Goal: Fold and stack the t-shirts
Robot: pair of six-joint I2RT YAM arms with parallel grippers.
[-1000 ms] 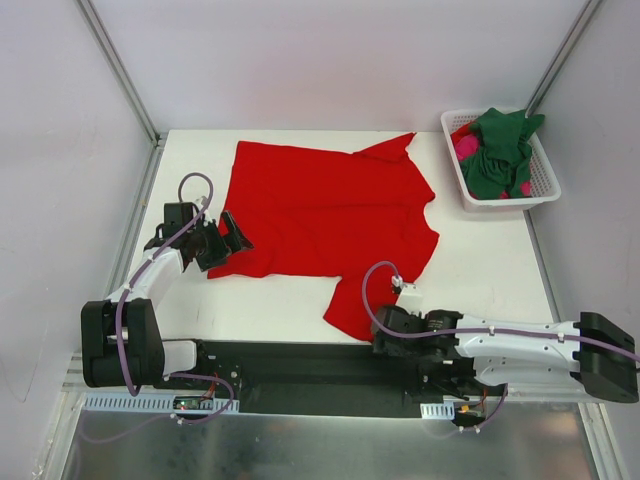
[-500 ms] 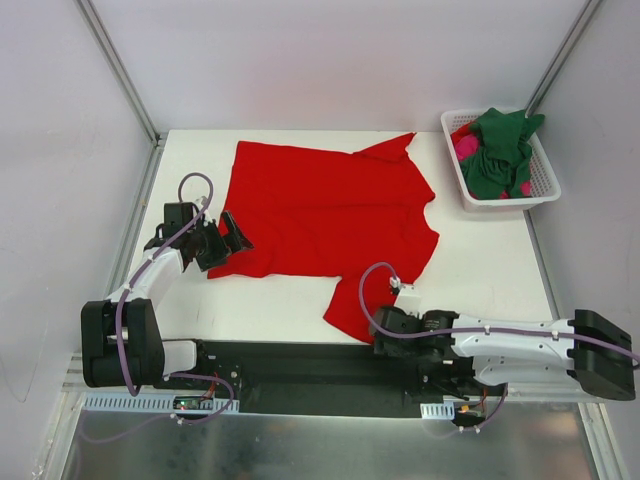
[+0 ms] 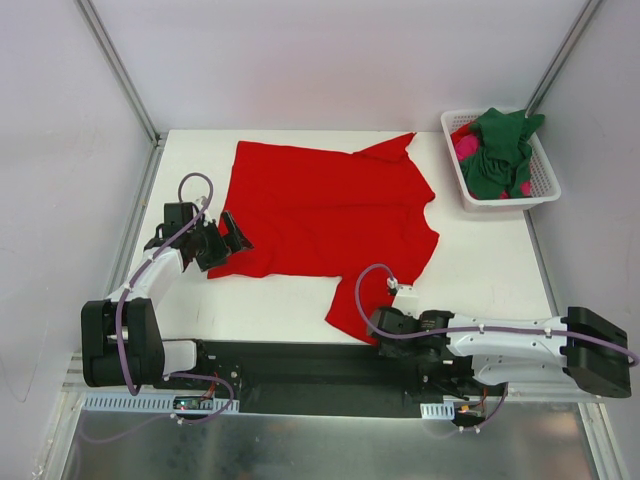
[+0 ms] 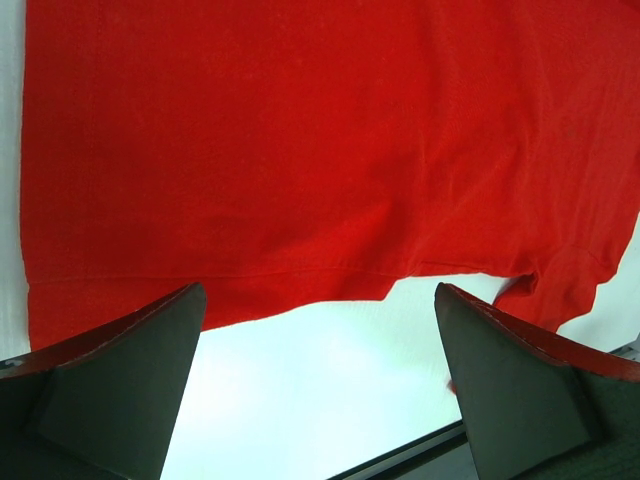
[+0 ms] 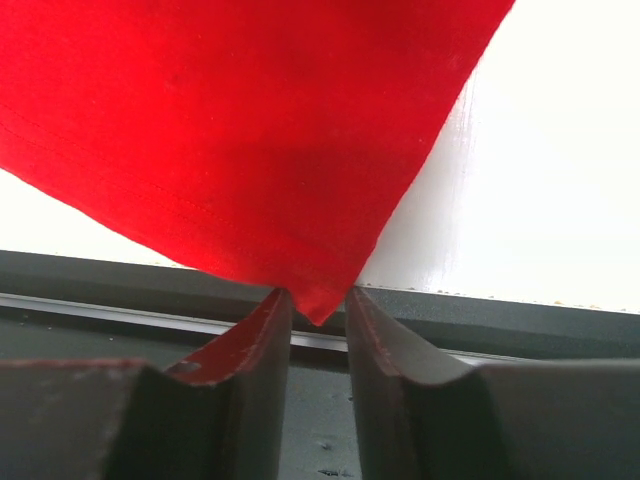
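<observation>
We see the red shirt [image 3: 320, 215] spread flat across the middle of the white bench [image 3: 480, 265], with one flap trailing down to the near edge, which suits a fold begun from the near side. The right tool [image 5: 318, 300] lies low at that near edge, its jaws drawn nearly together with the tip of the flap nipped between them. We judge this a hold for lifting the cloth over. The left tool [image 4: 318, 300] sits at the shirt's near left corner with jaws wide apart and nothing in them, the hem just ahead of its fingers, placed, we think, to take that corner as a second hold. The green shirt [image 3: 500, 150] and pink shirt [image 3: 465, 147] lie bundled together in the basket [image 3: 500, 203] at the far right corner, well apart from the red one, not yet folded. The bench looks smooth and matt, so cloth should slide on it easily. A black rail [image 3: 300, 365] runs along its near edge. Pale walls close in on the left, far and right sides, with metal posts at the far corners.
</observation>
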